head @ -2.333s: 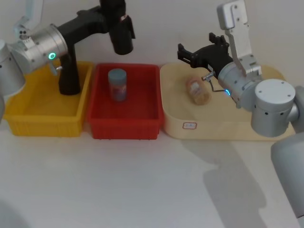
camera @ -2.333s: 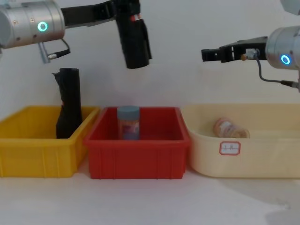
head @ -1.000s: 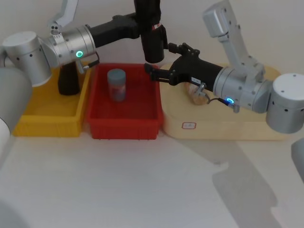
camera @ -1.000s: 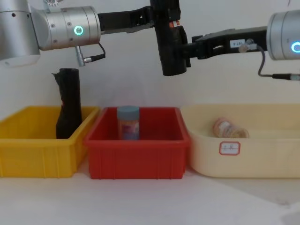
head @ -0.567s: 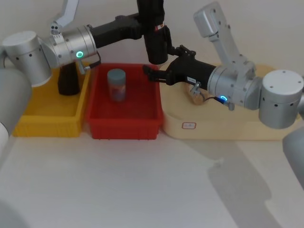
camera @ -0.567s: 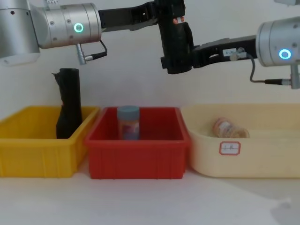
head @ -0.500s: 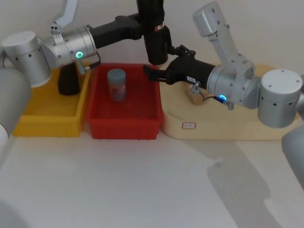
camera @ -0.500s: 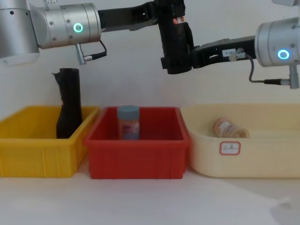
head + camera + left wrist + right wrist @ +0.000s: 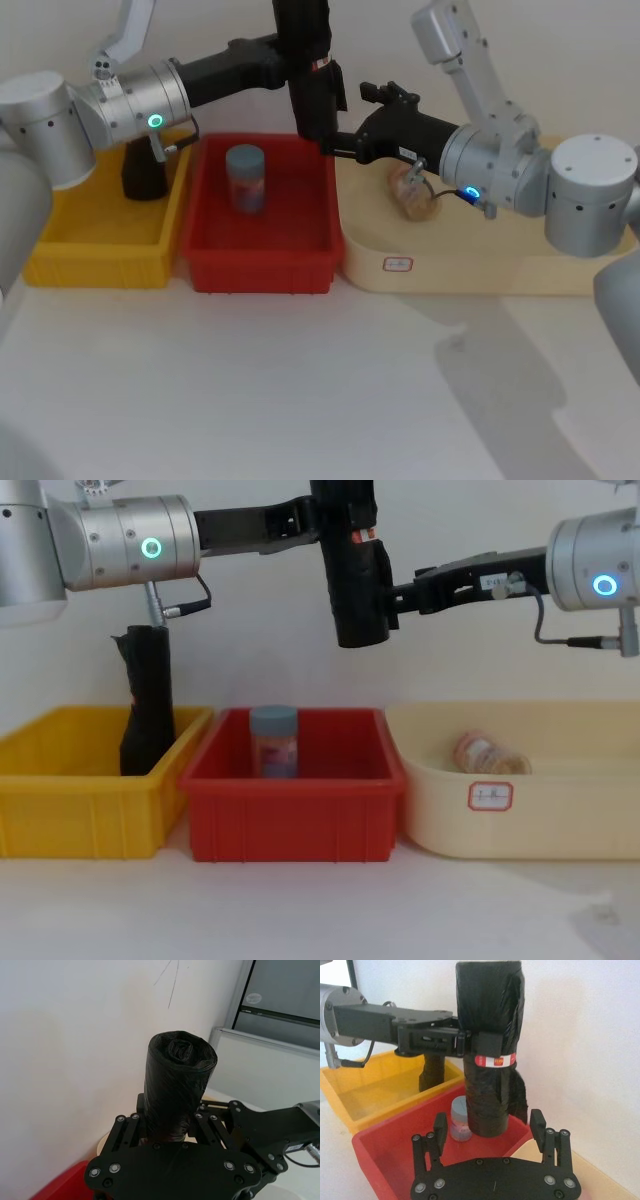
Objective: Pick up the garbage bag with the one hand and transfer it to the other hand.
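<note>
Right wrist view: right gripper [image 9: 490,1132] spread, garbage bag [image 9: 489,1055] label facing

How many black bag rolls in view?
2. The garbage bag is held in the air by the left pincer above the red bin; a slimmer roll stands in the yellow bin.

Bright, even indoor light — soft arm shadows on the white table [image 9: 300,400] — sharp throughout.

The bag's [image 9: 354,570] top runs off the chest view's upper edge. The slim roll's [image 9: 143,172] upper part hides behind the left arm [image 9: 120,100]. The bin label's [image 9: 490,797] writing is too small to read.
</note>
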Robot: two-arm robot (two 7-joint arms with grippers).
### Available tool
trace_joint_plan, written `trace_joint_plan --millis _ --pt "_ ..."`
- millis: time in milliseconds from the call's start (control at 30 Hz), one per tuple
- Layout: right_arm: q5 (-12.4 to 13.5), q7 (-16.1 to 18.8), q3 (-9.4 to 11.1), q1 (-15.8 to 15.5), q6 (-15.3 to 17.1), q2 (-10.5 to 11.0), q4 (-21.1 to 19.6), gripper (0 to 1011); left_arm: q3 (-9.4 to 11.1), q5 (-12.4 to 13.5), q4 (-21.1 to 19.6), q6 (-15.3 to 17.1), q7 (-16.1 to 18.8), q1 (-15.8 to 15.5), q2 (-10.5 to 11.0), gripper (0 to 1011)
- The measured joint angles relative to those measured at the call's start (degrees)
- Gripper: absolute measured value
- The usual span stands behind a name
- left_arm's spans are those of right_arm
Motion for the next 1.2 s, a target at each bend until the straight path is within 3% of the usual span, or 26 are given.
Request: trace_joint_plan --millis 667,1200 --pt "0.9 0.2 -1.3 2.7 -0.3 -1.0 3.6 1001 0.8 -0.6 -2.5 -0.1 1.9 1.2 0.0 405" --pt "1.0 -0.6 -2.6 6.4 -1.4 -3.1 9.7 1001 1.7 -1.3 -4.8 0.5 2.7 2.2 0.0 405"
